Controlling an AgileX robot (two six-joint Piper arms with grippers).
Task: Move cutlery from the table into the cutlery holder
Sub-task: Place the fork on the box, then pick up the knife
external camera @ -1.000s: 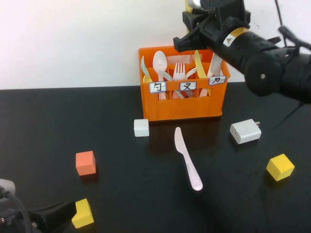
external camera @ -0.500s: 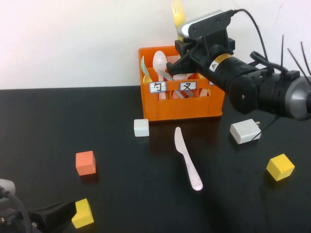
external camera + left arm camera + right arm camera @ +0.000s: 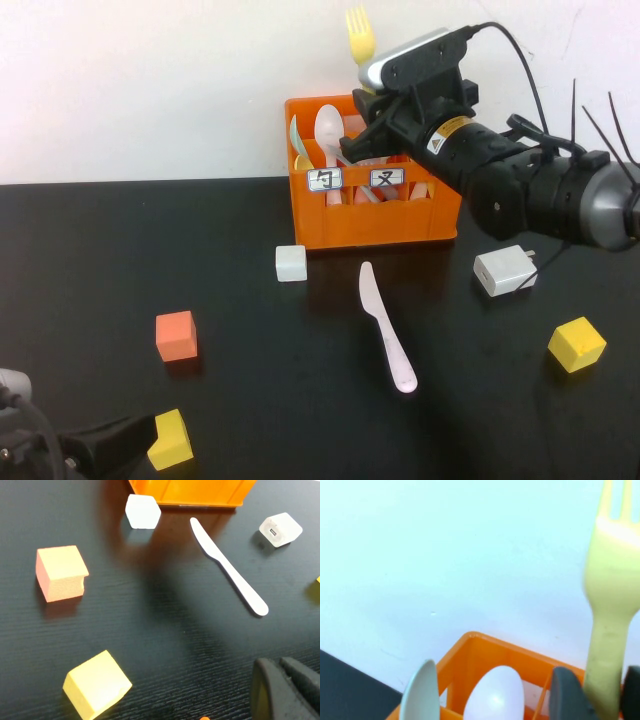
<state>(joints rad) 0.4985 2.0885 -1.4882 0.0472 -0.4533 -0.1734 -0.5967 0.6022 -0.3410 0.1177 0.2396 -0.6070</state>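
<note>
Black table point(image 3: 200, 250), white wall. Right gripper point(image 3: 372, 95) above holder point(image 3: 375, 215), jaws opening around yellow fork point(image 3: 359, 36), tines up. Release fork straight into middle slot. Left gripper point(image 3: 285, 690) parked low near yellow cube point(image 3: 170, 440), jaws together, empty. Knife point(image 3: 385, 325) on table awaits.

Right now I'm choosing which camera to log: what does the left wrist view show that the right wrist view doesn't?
Only the left wrist view shows the pink knife, white charger, three blocks and the left tool low over the table. Only the right wrist view shows the yellow fork upright in the right tool above the holder, plus a white spoon. Both show the orange cutlery holder.
</note>
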